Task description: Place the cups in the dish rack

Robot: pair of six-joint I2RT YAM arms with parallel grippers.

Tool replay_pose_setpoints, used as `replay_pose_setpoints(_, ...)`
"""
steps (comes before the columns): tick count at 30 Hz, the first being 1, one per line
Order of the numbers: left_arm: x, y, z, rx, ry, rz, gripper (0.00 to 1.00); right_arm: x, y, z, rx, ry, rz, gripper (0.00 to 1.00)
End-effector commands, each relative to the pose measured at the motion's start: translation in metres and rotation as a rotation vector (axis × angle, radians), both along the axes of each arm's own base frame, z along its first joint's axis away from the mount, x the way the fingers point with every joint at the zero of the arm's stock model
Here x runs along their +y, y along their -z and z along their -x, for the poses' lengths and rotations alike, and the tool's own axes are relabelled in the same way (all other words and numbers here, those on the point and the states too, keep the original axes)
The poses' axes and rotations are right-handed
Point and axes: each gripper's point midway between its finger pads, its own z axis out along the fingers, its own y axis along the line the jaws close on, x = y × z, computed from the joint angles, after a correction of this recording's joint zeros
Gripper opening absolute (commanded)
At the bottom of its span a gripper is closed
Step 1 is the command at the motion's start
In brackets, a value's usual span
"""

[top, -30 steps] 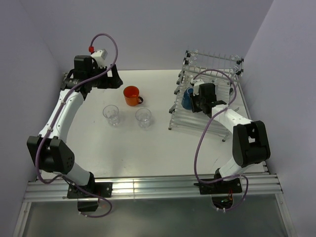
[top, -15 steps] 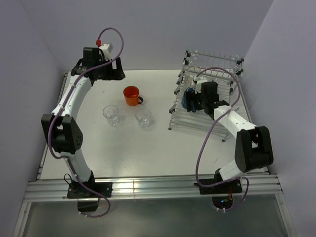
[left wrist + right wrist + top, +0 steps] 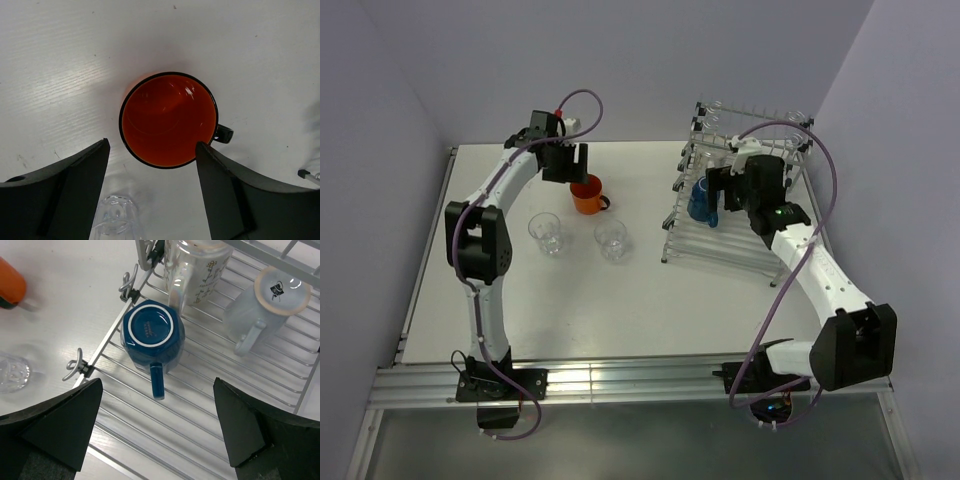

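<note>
The orange mug (image 3: 586,195) stands upright on the white table, handle to the right. My left gripper (image 3: 566,168) hovers open just above and behind it. In the left wrist view the orange mug (image 3: 167,120) lies just past the open fingertips, and nothing is held between them (image 3: 152,144). Two clear tumblers (image 3: 546,232) (image 3: 611,238) stand in front of the mug. The blue mug (image 3: 152,335) rests upside down in the dish rack (image 3: 210,440). My right gripper (image 3: 157,382) is wide open above it and holds nothing. A white mug (image 3: 260,305) also sits in the rack.
A second white mug with a printed pattern (image 3: 192,270) stands in the rack behind the blue mug. The dish rack (image 3: 765,262) fills the right back of the table, with upright prongs along its far side. One tumbler (image 3: 116,220) shows low between my left fingers.
My left arm swung right from the back left corner to above the orange mug, its jaws narrowing slightly. My right gripper opened, let go of the blue mug and drew back.
</note>
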Motion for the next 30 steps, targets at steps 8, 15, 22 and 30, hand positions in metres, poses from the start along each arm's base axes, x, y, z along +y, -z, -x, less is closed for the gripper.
replay_pose_setpoints(8,0.005,0.03,-0.023,0.007,0.022,-0.156,0.76,0.005,-0.05,0.006,-0.05,-0.009,-0.068,1.0)
replay_pose_setpoints(15,0.004,0.047,-0.033,0.008,0.021,-0.168,0.65,0.007,-0.053,0.011,-0.052,-0.023,-0.075,1.0)
replay_pose_setpoints(22,-0.011,0.046,-0.037,-0.056,0.116,-0.168,0.46,0.016,-0.057,0.014,-0.033,-0.042,-0.133,1.0)
replay_pose_setpoints(30,-0.012,0.051,-0.027,-0.05,0.151,-0.218,0.22,0.025,-0.07,0.018,-0.032,-0.075,-0.183,1.0)
